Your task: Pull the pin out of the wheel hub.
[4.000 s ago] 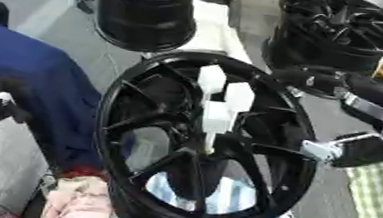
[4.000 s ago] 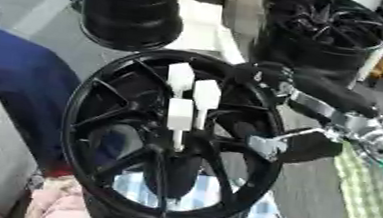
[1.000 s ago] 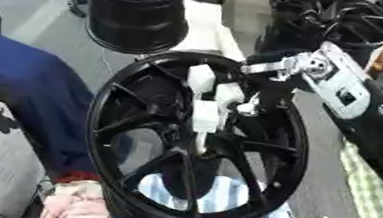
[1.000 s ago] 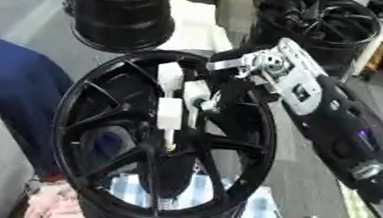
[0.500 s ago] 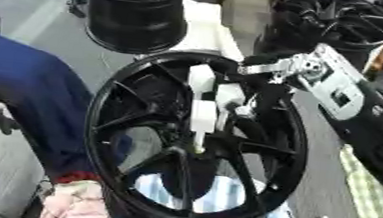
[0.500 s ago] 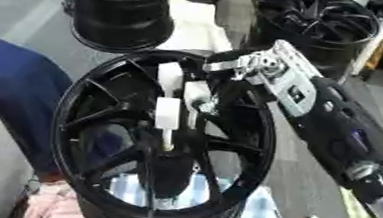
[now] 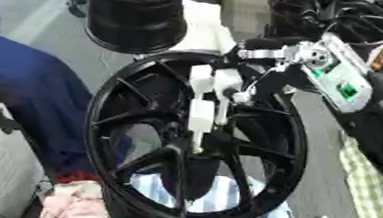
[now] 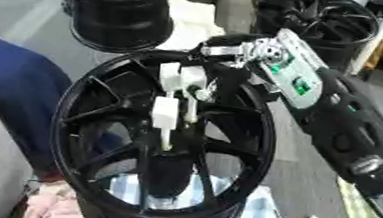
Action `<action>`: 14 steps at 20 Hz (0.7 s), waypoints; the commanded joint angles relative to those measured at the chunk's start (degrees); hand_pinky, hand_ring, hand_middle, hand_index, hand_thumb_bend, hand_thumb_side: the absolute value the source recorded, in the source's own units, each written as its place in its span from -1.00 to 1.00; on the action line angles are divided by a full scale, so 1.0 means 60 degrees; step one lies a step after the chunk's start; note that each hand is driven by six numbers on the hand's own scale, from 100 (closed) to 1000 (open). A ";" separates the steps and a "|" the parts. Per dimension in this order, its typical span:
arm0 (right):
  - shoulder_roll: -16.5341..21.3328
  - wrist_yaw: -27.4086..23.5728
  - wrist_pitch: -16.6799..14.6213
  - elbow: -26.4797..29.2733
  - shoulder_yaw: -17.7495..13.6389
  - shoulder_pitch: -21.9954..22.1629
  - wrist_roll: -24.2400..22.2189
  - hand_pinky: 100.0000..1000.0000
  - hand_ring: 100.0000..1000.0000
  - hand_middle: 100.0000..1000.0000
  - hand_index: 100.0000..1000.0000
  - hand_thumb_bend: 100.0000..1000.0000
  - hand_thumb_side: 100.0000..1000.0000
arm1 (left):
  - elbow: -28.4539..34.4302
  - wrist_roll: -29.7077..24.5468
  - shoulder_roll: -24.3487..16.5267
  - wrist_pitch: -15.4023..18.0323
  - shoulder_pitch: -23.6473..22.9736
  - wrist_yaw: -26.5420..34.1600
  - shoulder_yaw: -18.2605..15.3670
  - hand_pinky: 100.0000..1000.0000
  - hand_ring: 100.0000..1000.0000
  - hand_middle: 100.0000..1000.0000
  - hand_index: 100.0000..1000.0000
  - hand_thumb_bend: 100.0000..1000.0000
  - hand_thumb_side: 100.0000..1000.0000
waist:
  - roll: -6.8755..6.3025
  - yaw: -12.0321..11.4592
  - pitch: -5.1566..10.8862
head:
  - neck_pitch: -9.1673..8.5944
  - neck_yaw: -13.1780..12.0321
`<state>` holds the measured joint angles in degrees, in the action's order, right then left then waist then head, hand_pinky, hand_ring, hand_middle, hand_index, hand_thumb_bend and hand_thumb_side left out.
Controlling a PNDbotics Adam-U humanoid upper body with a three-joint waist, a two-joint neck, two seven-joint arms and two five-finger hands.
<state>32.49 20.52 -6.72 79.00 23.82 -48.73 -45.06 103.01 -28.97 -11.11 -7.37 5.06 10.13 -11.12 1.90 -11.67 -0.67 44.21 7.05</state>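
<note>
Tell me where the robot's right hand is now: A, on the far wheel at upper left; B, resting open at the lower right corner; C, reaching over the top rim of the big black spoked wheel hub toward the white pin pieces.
C: the right robot hand reaches over the big black spoked wheel hub's upper rim, right by the white pin pieces at its centre.

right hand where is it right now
The right hand reaches in from the upper right over the black wheel's far rim, right beside the white pin at the hub.
</note>
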 commanded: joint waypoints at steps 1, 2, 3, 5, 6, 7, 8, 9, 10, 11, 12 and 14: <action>0.0825 -0.0677 0.0231 0.0536 -0.0424 -0.0333 0.0146 0.48 0.12 -0.43 0.04 -1.00 -0.55 | 0.0184 -0.0026 -0.0144 -0.0032 0.0083 0.0023 0.0036 0.10 -0.30 0.16 0.41 -1.00 0.44 | -0.0005 0.0055 0.0186 | -0.0015 -0.0001; 0.1070 -0.0954 0.0313 0.0676 -0.0567 -0.0344 0.0256 0.46 0.10 -0.46 0.02 -1.00 -0.57 | 0.0180 -0.0027 -0.0161 -0.0037 0.0066 0.0016 0.0032 0.10 -0.30 0.16 0.41 -1.00 0.44 | 0.0015 0.0102 0.0201 | -0.0015 -0.0016; 0.1346 -0.1254 0.0391 0.0841 -0.0717 -0.0315 0.0396 0.46 0.09 -0.48 0.00 -1.00 -0.58 | 0.0178 -0.0022 -0.0177 -0.0039 0.0052 0.0007 0.0023 0.10 -0.30 0.16 0.41 -1.00 0.44 | 0.0034 0.0145 0.0211 | -0.0015 -0.0030; 0.1960 -0.1761 0.0551 0.1175 -0.1024 -0.0144 0.0698 0.45 0.08 -0.50 -0.02 -1.00 -0.61 | 0.0180 0.0007 -0.0211 -0.0037 0.0020 -0.0010 -0.0015 0.10 -0.30 0.16 0.41 -1.00 0.44 | 0.0069 0.0242 0.0227 | -0.0015 -0.0091; 0.2306 -0.1961 0.0630 0.1345 -0.1206 0.0026 0.0870 0.45 0.07 -0.52 -0.03 -1.00 -0.62 | 0.0185 0.0031 -0.0227 -0.0036 0.0007 -0.0017 -0.0040 0.10 -0.30 0.16 0.41 -1.00 0.44 | 0.0089 0.0297 0.0231 | -0.0015 -0.0129; 0.2671 -0.2149 0.0695 0.1527 -0.1413 0.0270 0.1076 0.45 0.07 -0.52 -0.03 -1.00 -0.62 | 0.0191 0.0059 -0.0246 -0.0034 -0.0006 -0.0024 -0.0068 0.10 -0.30 0.16 0.41 -1.00 0.44 | 0.0111 0.0348 0.0233 | -0.0015 -0.0167; 0.3066 -0.2309 0.0763 0.1693 -0.1645 0.0604 0.1309 0.45 0.07 -0.52 -0.03 -1.00 -0.62 | 0.0199 0.0089 -0.0263 -0.0033 -0.0017 -0.0031 -0.0099 0.10 -0.30 0.16 0.41 -1.00 0.44 | 0.0129 0.0403 0.0229 | -0.0015 -0.0210; 0.3471 -0.2453 0.0821 0.1873 -0.1907 0.1028 0.1577 0.45 0.08 -0.52 -0.03 -1.00 -0.62 | 0.0207 0.0116 -0.0280 -0.0031 -0.0022 -0.0036 -0.0123 0.11 -0.30 0.16 0.41 -1.00 0.44 | 0.0143 0.0442 0.0222 | -0.0015 -0.0233; 0.3884 -0.2570 0.0877 0.2033 -0.2195 0.1542 0.1862 0.45 0.08 -0.51 -0.02 -1.00 -0.61 | 0.0216 0.0139 -0.0296 -0.0025 -0.0024 -0.0038 -0.0148 0.11 -0.30 0.16 0.41 -1.00 0.44 | 0.0151 0.0499 0.0209 | -0.0015 -0.0265; 0.4308 -0.2676 0.0926 0.2199 -0.2547 0.2198 0.2207 0.45 0.08 -0.50 -0.01 -1.00 -0.59 | 0.0226 0.0166 -0.0309 -0.0016 -0.0022 -0.0038 -0.0176 0.10 -0.30 0.16 0.41 -1.00 0.43 | 0.0154 0.0558 0.0191 | -0.0015 -0.0292; 0.4668 -0.2739 0.0983 0.2338 -0.2920 0.2893 0.2572 0.46 0.09 -0.50 0.01 -1.00 -0.58 | 0.0235 0.0199 -0.0319 -0.0006 -0.0022 -0.0038 -0.0206 0.10 -0.30 0.16 0.41 -1.00 0.43 | 0.0154 0.0626 0.0170 | -0.0015 -0.0327; 0.5088 -0.2666 0.1140 0.2431 -0.3800 0.4472 0.3486 0.46 0.10 -0.47 0.06 -1.00 -0.57 | 0.0250 0.0280 -0.0327 0.0012 -0.0029 -0.0043 -0.0280 0.10 -0.32 0.16 0.41 -1.00 0.43 | 0.0148 0.0775 0.0117 | -0.0015 -0.0413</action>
<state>58.81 4.98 -0.31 92.08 4.60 -21.64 -26.92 103.15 -27.72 -11.69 -7.40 4.50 10.03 -12.12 2.93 -6.83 -0.29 44.21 4.93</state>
